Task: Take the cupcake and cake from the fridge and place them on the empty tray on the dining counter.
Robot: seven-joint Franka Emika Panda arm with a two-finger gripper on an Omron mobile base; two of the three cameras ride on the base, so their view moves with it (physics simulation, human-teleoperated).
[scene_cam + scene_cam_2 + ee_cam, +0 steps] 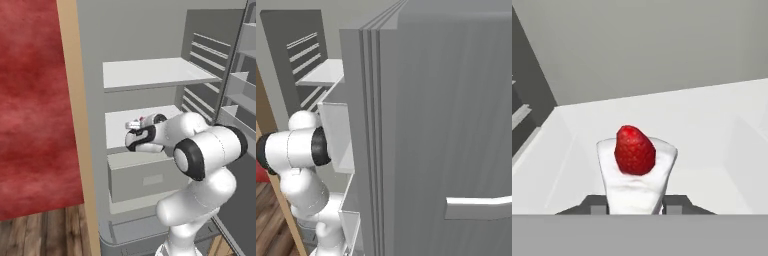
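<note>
Cake [636,175] sits on the fridge's middle shelf [120,127] between the gripper's [635,204] part-closed jaws, which flank its base; grip looks unconfirmed; squeeze gently, then lift straight.

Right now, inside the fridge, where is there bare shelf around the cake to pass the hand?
The shelf lies bare behind the cake up to the back wall, and to both its sides. The upper shelf is bare too. It is tight at the cake itself, where the gripper flanks its base.
</note>
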